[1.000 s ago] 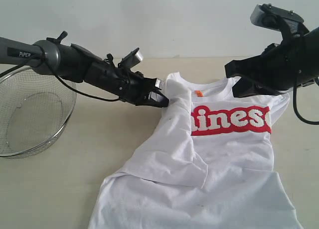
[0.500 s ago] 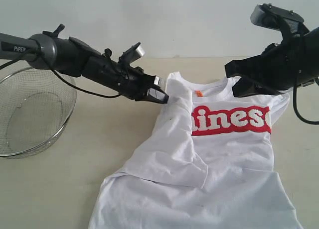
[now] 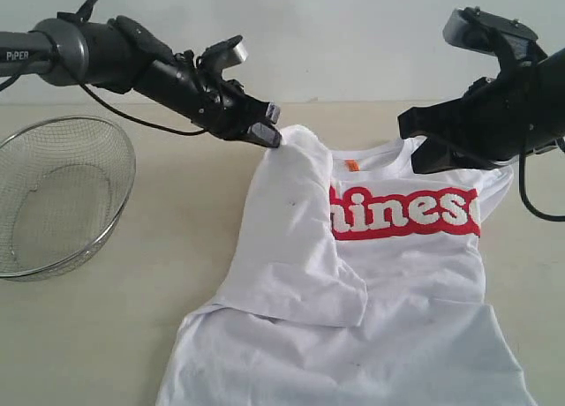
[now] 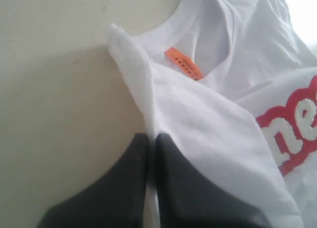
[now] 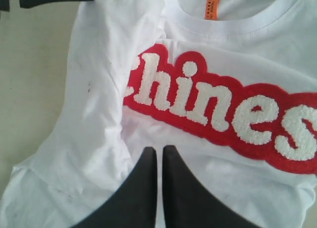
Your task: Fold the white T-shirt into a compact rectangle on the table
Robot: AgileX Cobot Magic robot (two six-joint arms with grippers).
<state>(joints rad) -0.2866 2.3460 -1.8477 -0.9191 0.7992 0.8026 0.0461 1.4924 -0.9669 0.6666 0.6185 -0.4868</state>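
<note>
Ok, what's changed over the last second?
The left gripper, shut on the shirt at its shoulder, has risen and drawn back a little toward the left of the exterior view, lifting the folded-over flap with it. The flap now covers less of the lettering. The right gripper, shut over the chest, and the basket stayed put.

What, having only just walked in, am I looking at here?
A white T-shirt is being folded on the table. The left pincer is shut on the shirt's shoulder edge, holding it up, with that side folded over the chest. The right pincer is shut over the shirt, apparently empty.
</note>
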